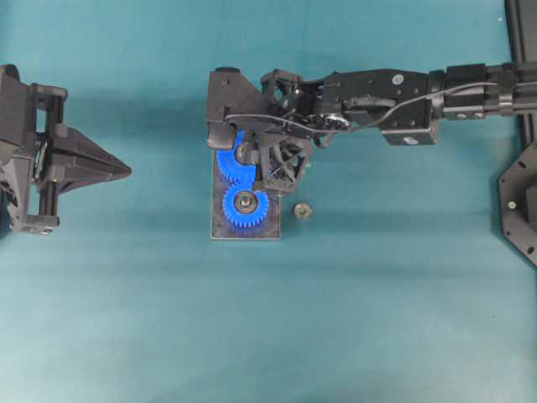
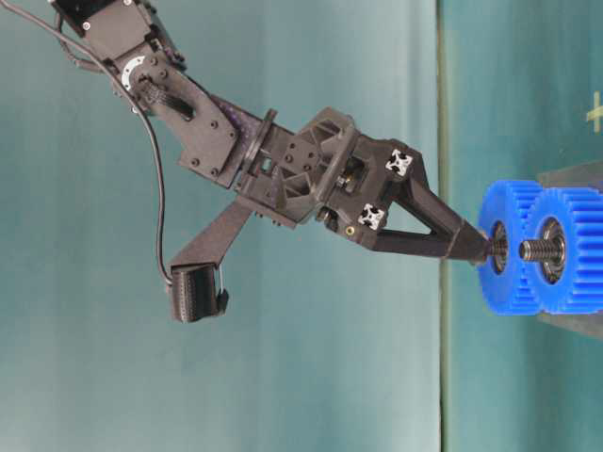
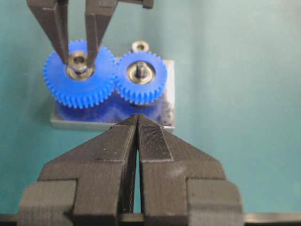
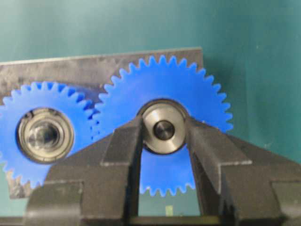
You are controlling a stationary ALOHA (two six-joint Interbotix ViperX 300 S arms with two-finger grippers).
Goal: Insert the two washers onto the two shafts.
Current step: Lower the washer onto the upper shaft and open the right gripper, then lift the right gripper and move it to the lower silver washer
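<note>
Count check: two toothed blue plastic gears, the larger [image 1: 232,163] and the smaller [image 1: 245,206], sit on one dark metal base plate [image 1: 245,235]. One small loose grey metal nut [image 1: 302,210]. Two black end effectors: left [image 1: 126,169], right [image 4: 164,129].

Around and beneath the claw you see a plain teal table surface [image 1: 151,319], evenly lit with soft shadows, and behind it a matching teal backdrop [image 2: 236,377].

Matt blue plastic gears [image 4: 164,94] on a dull grey metal plate [image 4: 94,66], a shiny steel washer [image 4: 162,128], ribbed matt-black fingers [image 3: 153,141].
</note>
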